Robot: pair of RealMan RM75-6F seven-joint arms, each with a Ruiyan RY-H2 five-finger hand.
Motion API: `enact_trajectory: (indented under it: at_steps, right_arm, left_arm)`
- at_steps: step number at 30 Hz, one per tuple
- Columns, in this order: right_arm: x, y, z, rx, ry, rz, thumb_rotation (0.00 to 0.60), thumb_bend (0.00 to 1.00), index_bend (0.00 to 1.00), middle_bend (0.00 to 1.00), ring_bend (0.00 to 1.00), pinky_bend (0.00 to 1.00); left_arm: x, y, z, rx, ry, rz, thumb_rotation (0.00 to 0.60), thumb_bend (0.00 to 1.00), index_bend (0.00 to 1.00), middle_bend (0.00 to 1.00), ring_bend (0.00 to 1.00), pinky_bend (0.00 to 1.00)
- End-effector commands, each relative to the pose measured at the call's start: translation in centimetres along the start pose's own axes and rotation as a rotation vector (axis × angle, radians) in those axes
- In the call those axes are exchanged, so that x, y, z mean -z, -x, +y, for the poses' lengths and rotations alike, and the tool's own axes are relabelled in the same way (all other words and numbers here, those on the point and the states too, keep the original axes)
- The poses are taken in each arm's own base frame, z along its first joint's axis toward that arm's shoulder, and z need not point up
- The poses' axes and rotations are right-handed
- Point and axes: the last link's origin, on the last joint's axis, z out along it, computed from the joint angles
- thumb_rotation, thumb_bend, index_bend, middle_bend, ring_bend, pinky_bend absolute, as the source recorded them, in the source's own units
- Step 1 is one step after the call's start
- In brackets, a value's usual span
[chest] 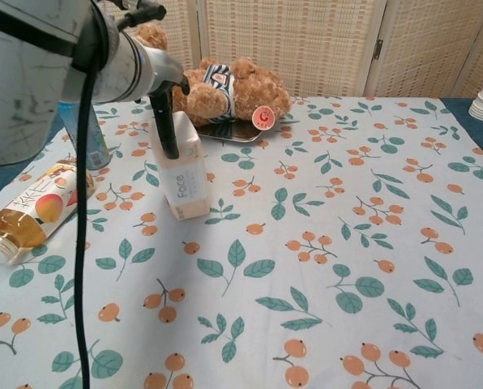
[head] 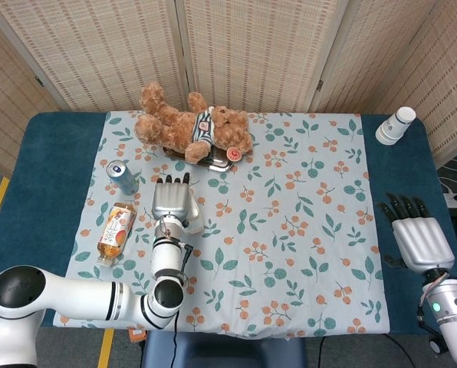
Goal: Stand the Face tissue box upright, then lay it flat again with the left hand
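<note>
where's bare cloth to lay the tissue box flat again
Widest free patch: right of the Face tissue box, toward the right hand, below the teddy bear. Crowded on the box's left: can and juice bottle.

Both views are evenly and brightly lit from above, and only soft, short shadows are cast on the tablecloth (head: pixel 305 230), as beneath the teddy bear (head: pixel 194 126). In the chest view the left arm (chest: pixel 55 65), close to the lens, is rendered large and out of focus, while the tissue box (chest: pixel 183 174) is shown sharply. Mild glare is seen on the arm's white shell, and slight bending is noticed at the edges.
</note>
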Motion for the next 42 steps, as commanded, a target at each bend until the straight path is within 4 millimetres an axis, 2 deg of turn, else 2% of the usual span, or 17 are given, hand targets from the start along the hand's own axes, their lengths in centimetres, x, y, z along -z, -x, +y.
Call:
enact_trajectory:
  at_steps: [1, 7, 18, 25, 30, 34, 37, 42]
  right_arm:
    - [-0.1, 0.0, 0.0, 0.001, 0.001, -0.002, 0.600, 0.12, 0.14, 0.00, 0.00, 0.00]
    - [-0.1, 0.1, 0.0, 0.002, 0.002, -0.006, 0.600, 0.12, 0.14, 0.00, 0.00, 0.00]
    - [-0.1, 0.1, 0.0, 0.003, 0.001, -0.007, 0.600, 0.12, 0.14, 0.00, 0.00, 0.00]
    - [-0.1, 0.1, 0.0, 0.003, 0.003, -0.006, 0.600, 0.12, 0.14, 0.00, 0.00, 0.00]
    - [-0.2, 0.2, 0.1, 0.005, 0.006, -0.006, 0.600, 0.12, 0.14, 0.00, 0.00, 0.00]
    - [-0.3, 0.2, 0.1, 0.007, 0.009, -0.008, 0.600, 0.12, 0.14, 0.00, 0.00, 0.00]
    - [-0.4, 0.4, 0.2, 0.010, 0.012, -0.013, 0.600, 0.12, 0.14, 0.00, 0.00, 0.00]
    - [-0.4, 0.4, 0.1, 0.012, 0.013, -0.010, 0.600, 0.12, 0.14, 0.00, 0.00, 0.00]
  left_arm:
    - [-0.2, 0.2, -0.1, -0.006, -0.007, -0.009, 0.600, 0.14, 0.07, 0.23, 0.11, 0.19]
    - [-0.3, 0.6, -0.1, -0.016, -0.011, -0.016, 0.600, 0.13, 0.11, 0.28, 0.13, 0.20]
    - [-0.3, 0.3, -0.1, -0.016, -0.009, 0.019, 0.600, 0.14, 0.33, 0.50, 0.27, 0.29]
    - [0.0, -0.2, 0.0, 0.014, 0.016, 0.057, 0.600, 0.14, 0.39, 0.55, 0.31, 0.32]
    - [0.7, -1.3, 0.1, 0.186, 0.103, 0.147, 0.600, 0.14, 0.39, 0.56, 0.32, 0.36]
    - [1.2, -1.3, -0.1, 0.487, 0.246, 0.079, 0.600, 0.14, 0.39, 0.57, 0.33, 0.40]
    - [0.9, -0.7, -1.0, 0.639, 0.324, 0.076, 0.600, 0.14, 0.39, 0.57, 0.33, 0.39]
    - [0.0, 1.6, -2.8, 0.884, 0.410, 0.152, 0.600, 0.14, 0.41, 0.59, 0.35, 0.38]
